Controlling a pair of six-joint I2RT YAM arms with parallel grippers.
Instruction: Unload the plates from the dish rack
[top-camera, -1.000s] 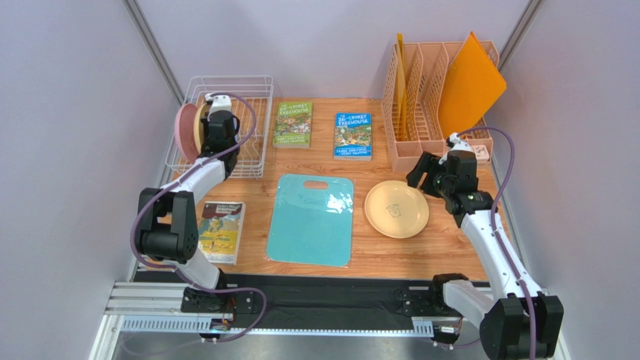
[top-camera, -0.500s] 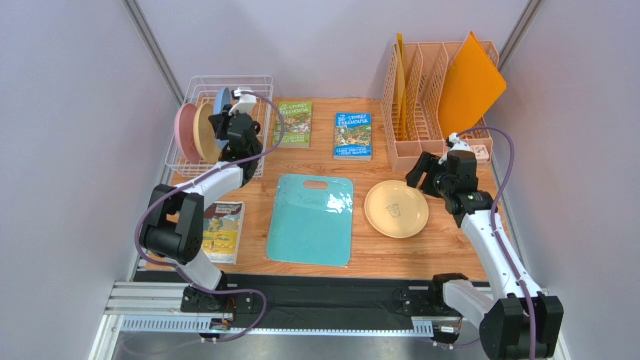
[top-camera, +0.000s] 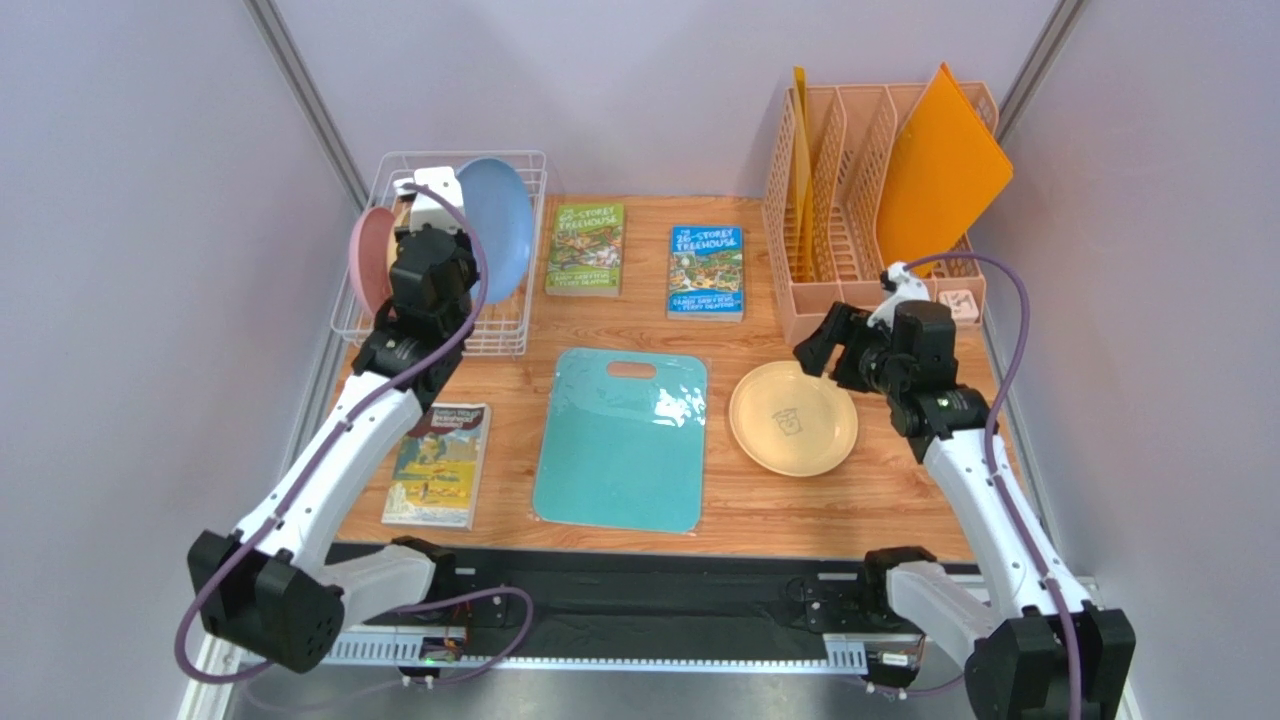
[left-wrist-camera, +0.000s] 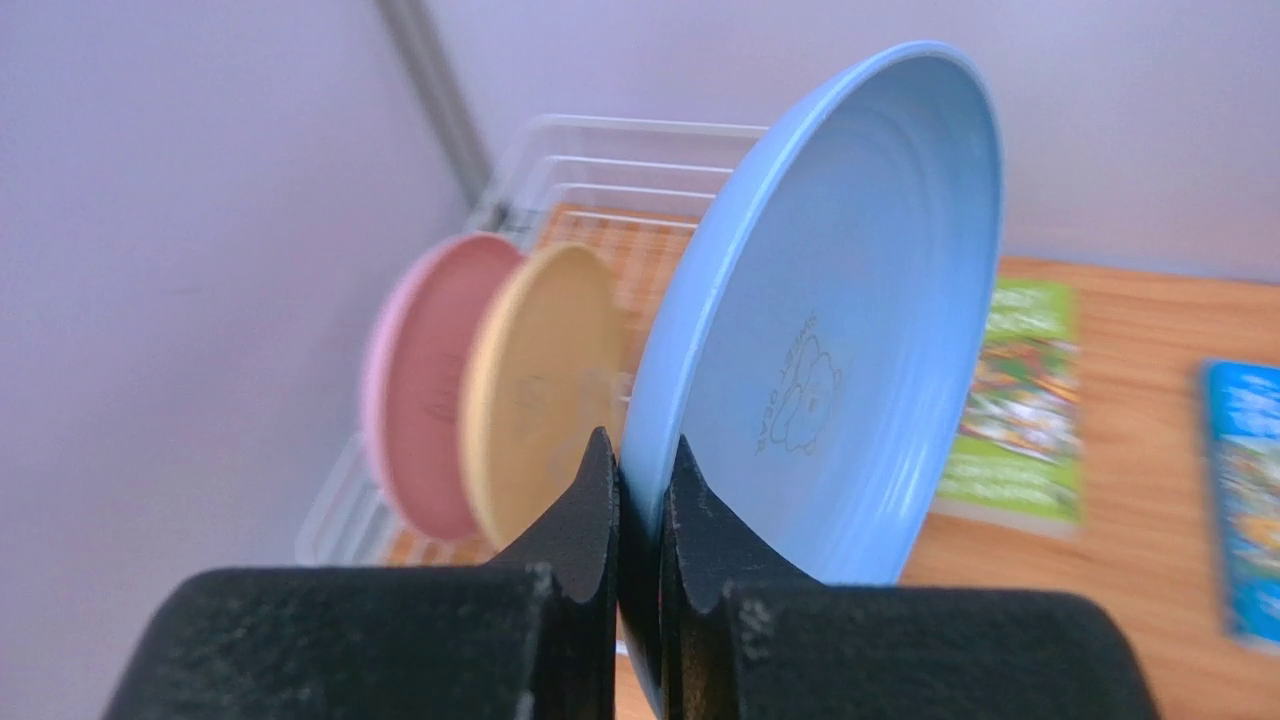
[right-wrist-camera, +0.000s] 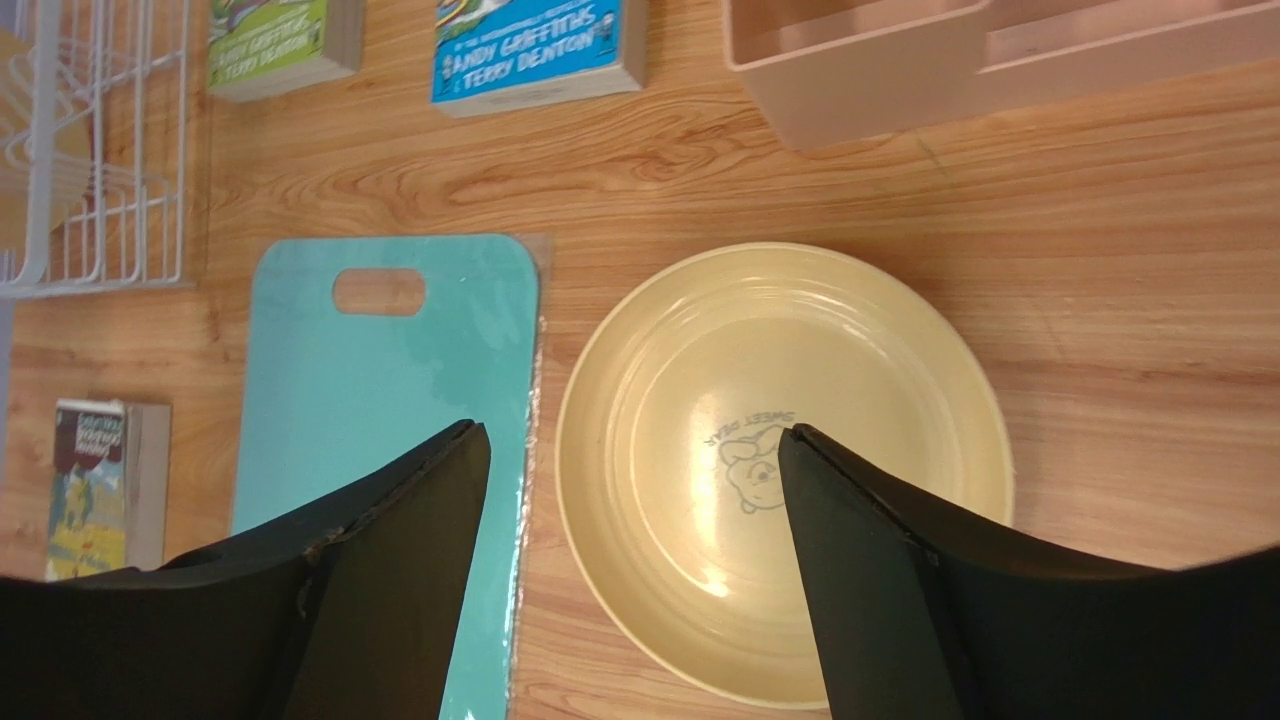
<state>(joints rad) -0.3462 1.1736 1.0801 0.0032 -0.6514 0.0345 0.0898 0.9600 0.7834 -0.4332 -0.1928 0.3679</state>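
Currently, the left gripper (left-wrist-camera: 643, 510) clamps the blue plate (left-wrist-camera: 842, 330) by its rim, upright over the rack (left-wrist-camera: 631, 126) holding the pink plate (left-wrist-camera: 421, 390) and a tan plate (left-wrist-camera: 534, 375), while the right gripper (right-wrist-camera: 631, 432) hangs spread over the second tan plate (right-wrist-camera: 842, 450) on the table (right-wrist-camera: 1127, 300).

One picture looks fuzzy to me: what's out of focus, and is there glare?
Left wrist view: the blue plate is fairly sharp, but the pink plate, dish rack and green book behind it are blurred. Right wrist view: the yellow plate is crisp. Top view: faint sheen on the teal cutting board.
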